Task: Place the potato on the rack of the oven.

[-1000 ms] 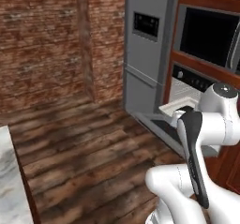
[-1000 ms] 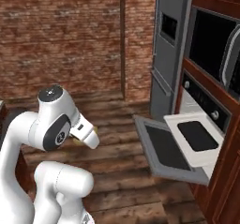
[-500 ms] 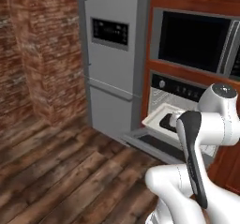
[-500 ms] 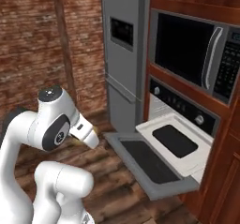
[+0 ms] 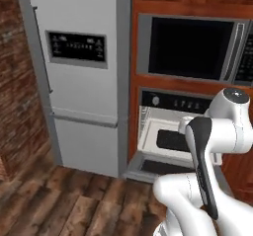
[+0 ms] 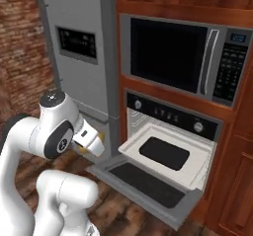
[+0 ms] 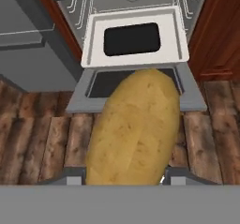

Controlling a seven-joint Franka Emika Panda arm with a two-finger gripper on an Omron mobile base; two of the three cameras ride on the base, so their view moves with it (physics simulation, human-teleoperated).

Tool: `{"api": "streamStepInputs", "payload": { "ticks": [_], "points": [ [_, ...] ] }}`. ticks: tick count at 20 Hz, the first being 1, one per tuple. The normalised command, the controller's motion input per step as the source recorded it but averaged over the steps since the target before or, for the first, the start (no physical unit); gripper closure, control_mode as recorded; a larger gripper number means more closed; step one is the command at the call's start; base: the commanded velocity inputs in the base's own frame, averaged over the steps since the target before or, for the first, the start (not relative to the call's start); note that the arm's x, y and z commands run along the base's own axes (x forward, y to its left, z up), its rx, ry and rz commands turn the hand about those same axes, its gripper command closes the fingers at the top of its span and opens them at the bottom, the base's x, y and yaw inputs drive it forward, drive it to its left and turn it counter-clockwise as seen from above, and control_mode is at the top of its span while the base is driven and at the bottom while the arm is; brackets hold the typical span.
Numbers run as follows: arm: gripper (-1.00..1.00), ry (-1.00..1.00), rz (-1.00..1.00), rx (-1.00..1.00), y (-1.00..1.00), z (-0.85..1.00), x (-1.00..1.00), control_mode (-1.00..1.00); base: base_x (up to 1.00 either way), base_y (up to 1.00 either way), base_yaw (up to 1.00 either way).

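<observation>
Gripper [image 7: 123, 178] is clamped on the potato [image 7: 133, 129]; in your hand view the two finger tips sit either side of its lower end, and it fills the middle of the shot, held above the wood floor [image 7: 37, 143] in front of the oven [image 6: 170, 146]. From the right base view you see a yellowish bit of the potato [image 6: 101, 137] past the white hand, left of the oven and apart from it. Oven door [image 6: 143, 183] is dropped open, hanging flat. The rack [image 6: 164, 152] is the dark rectangle sitting in a pale cream pulled-out shelf above the door; also visible in the left base view [image 5: 170, 140] partly behind the arm. Black control strip with silver knobs runs above the cavity. Microwave [image 6: 178, 57] sits over the oven, grey fridge [image 5: 81, 77] to the left, red-brown cabinets around both
</observation>
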Motion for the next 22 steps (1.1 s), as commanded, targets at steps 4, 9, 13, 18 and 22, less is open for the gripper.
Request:
{"api": "streamStepInputs", "payload": {
  "ticks": [4,9,13,18,22],
  "points": [
    [1.00,0.00,0.00,0.00,0.00,0.00,0.00,1.00,0.89,0.73,-0.66],
    [1.00,0.00,0.00,0.00,0.00,0.00,0.00,1.00,0.78,0.79,-0.65],
    [1.00,0.00,0.00,0.00,0.00,0.00,0.00,1.00,0.78,0.56,-0.46],
    [1.00,0.00,0.00,0.00,0.00,0.00,0.00,1.00,0.31,0.04,-0.08],
    [1.00,0.00,0.00,0.00,0.00,0.00,0.00,1.00,0.00,0.00,0.00]
  ]
}}
